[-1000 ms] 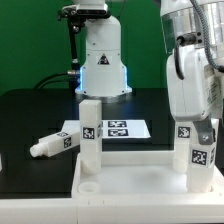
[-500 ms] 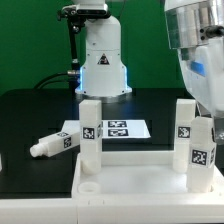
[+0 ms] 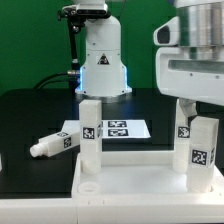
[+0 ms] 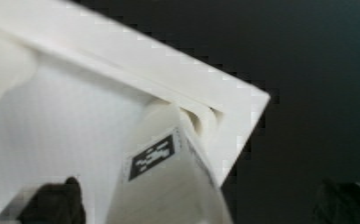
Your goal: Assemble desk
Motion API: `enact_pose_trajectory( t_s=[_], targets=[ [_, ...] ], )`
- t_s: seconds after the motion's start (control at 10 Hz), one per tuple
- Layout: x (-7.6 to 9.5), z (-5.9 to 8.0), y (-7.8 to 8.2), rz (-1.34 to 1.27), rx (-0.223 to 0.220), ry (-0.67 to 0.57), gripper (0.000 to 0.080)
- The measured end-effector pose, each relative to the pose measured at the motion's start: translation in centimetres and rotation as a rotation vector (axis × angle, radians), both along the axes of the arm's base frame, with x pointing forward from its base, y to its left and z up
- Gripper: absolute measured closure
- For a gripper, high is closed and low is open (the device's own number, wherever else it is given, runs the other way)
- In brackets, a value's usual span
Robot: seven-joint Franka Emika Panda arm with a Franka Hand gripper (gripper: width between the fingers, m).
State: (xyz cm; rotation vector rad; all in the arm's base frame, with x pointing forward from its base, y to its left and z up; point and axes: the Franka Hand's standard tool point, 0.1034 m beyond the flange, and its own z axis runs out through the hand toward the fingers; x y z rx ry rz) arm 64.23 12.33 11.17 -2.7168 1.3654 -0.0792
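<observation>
The two-finger gripper [image 4: 198,203] hangs with its dark fingers [image 4: 52,203] spread wide, gripping nothing, above an upright blocky white plastic leg [image 4: 168,170] at a corner of the rimmed white rectangular tabletop panel [image 3: 130,172]. Two tagged legs, the nearer leg [image 3: 203,150] and the farther leg [image 3: 185,125], stand at the panel's edge on the exterior view's right. I cannot tell which one is beneath. A loose leg [image 3: 55,144] lies on the black table [image 3: 30,110]. If the leg below sits loosely in its socket, a passing finger could tip it.

You saw a corner of the rimmed white tabletop panel [image 4: 88,110] against the black table [image 4: 319,50]. A white leg [image 4: 191,190] bearing a square tag [image 4: 154,160] stood just inside that corner. The gripper [image 4: 207,200] was spread wide, one dark fingertip [image 4: 52,203] clear of the leg.
</observation>
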Motion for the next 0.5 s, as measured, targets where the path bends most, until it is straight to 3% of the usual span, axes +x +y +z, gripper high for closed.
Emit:
enact_pose_trajectory(
  t_s=[0.2, 0.3, 0.4, 0.5],
  targets=[
    [0.1, -0.12, -0.67, 0.122, -0.013, -0.008, 0.0151],
    [0.08, -0.14, -0.62, 0.117, -0.013, -0.007, 0.0265],
    [0.09, -0.14, -0.67, 0.116, -0.013, -0.007, 0.0443],
    [0.03, -0.2, -0.72, 0.115, -0.013, -0.005, 0.0443]
  ],
)
